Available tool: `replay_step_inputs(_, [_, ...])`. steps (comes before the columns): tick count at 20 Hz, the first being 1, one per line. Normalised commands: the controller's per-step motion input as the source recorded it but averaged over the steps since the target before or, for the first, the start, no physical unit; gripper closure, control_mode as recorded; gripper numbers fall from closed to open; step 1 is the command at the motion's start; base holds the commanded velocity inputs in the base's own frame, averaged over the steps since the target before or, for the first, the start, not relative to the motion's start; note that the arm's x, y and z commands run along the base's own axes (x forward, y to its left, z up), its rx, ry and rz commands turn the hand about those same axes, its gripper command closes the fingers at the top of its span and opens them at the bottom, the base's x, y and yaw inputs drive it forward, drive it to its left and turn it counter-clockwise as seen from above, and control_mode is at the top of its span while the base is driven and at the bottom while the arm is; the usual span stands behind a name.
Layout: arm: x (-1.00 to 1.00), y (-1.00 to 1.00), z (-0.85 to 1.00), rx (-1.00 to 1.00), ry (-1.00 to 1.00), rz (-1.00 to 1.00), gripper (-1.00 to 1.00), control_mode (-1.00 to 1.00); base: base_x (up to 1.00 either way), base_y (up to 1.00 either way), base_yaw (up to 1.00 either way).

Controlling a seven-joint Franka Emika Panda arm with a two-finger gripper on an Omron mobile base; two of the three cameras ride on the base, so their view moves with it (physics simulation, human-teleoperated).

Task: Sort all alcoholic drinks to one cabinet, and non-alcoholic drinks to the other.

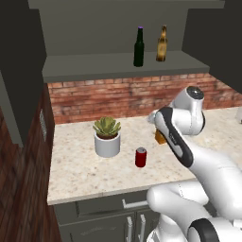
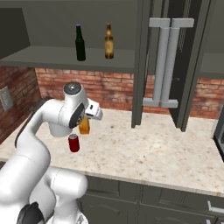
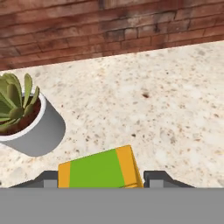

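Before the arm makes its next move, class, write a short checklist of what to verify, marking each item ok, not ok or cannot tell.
1. Dark green glass bottle with purple cap and amber-brown beer bottle upright on the open cabinet shelf: ok.
2. Orange juice carton with green top between the tool's fingertips: ok.
3. Tool closed firmly on the carton: cannot tell.
4. Small red soda can put away: not ok, it stands on the speckled counter.
5. White potted succulent apart from the can: ok.
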Motion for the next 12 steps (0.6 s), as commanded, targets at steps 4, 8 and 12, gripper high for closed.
replay_step_inputs(4, [-0.59,0.00,1.00,0.00,0.00,-0.03,1.00,-1.00,0.00,0.00,0.00])
replay_step_inputs(8, [-0.42,0.00,1.00,0.00,0.00,-0.07,1.00,-1.00,0.00,0.00,0.00])
replay_step_inputs(12, [-0.43,0.00,0.86,0.00,-0.03,-0.03,1.00,-1.00,0.00,0.00,0.00])
